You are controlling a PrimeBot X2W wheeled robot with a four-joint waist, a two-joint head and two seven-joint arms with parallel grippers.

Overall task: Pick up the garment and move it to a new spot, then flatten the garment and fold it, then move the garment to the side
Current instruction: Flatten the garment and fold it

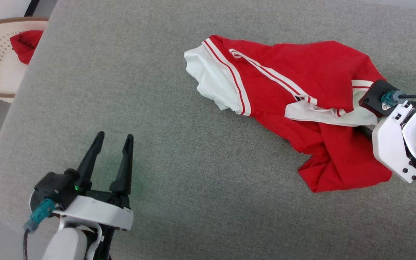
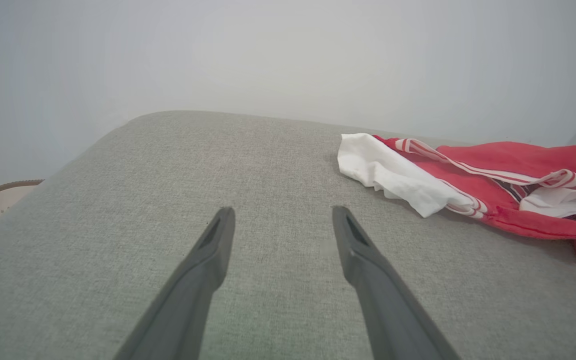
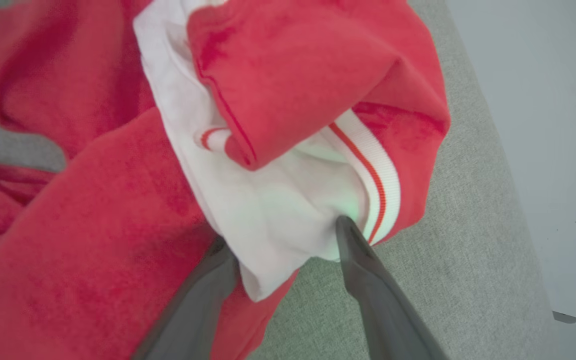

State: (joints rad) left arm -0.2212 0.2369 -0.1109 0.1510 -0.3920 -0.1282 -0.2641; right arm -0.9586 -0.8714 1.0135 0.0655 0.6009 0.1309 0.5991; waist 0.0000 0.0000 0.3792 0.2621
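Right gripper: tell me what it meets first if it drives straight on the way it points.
The garment: its white sleeve fold lies between the right gripper's open jaws, probably touching them.

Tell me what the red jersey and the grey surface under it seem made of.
Garment: soft knit cloth, possibly cotton or polyester; matte, it drapes and creases, with ribbed striped trim. Surface: woven grey fabric, probably over padding; visible weave, rounded edges.

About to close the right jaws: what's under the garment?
Under the garment, grey cushion shows at its edge; the rest beneath is covered. Its white fold sits between the open right jaws; one finger ends under cloth.
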